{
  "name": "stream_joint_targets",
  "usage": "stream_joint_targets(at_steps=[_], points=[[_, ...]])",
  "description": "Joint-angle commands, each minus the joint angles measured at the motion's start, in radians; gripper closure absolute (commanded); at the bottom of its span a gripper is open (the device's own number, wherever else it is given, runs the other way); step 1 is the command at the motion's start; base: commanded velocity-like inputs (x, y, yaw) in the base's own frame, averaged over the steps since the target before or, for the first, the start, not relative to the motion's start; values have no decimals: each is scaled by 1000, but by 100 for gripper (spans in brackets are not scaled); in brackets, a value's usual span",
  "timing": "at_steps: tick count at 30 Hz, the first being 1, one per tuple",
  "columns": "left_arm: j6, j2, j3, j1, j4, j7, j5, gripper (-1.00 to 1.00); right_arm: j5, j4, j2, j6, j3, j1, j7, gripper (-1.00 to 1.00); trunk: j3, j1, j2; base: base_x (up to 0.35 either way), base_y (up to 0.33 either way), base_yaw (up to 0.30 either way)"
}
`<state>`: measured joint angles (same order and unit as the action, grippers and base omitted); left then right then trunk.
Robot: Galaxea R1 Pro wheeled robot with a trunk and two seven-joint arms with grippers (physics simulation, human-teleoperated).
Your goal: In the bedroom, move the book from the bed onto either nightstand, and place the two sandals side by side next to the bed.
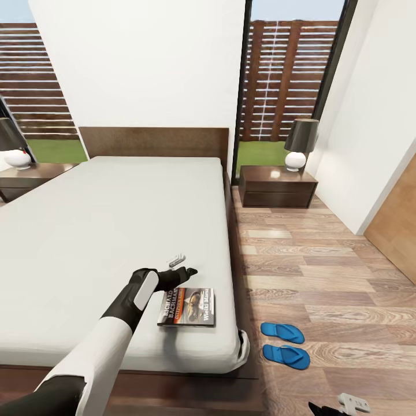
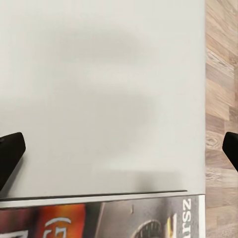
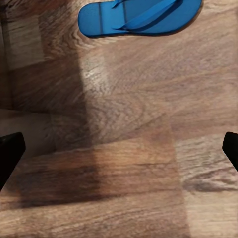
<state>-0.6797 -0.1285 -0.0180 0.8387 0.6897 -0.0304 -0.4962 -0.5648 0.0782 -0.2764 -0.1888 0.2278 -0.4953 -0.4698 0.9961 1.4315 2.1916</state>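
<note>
Your left hand [image 1: 184, 269] hovers with its fingers spread apart over the light-grey mattress of the dark-framed bed [image 1: 86, 231], just beyond the thin grey-and-orange paperback book [image 1: 187, 307], which lies flat near the bed's foot corner. Your right hand [image 3: 119, 148] hangs with fingers apart over the wood-plank floor [image 1: 323, 271], near the two bright blue flip-flop sandals [image 1: 283, 343] lying side by side beside the bed.

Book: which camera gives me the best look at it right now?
Head view: the whole book lies flat near the bed's foot corner, by the left claw. The left wrist view catches just a strip of its cover.
</note>
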Motion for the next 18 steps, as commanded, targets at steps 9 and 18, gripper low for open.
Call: stream_joint_targets(at_steps=[9,18], points=[[-4,0,-2,0,1,-2,1,-100,-9,4,0,-6,8,-2,-7,-100,1,0,0,0,0,0],[-3,0,-2,1,1,-2,1,-100,-9,4,0,-6,8,-2,-6,-100,1,0,0,-122,33,0]])
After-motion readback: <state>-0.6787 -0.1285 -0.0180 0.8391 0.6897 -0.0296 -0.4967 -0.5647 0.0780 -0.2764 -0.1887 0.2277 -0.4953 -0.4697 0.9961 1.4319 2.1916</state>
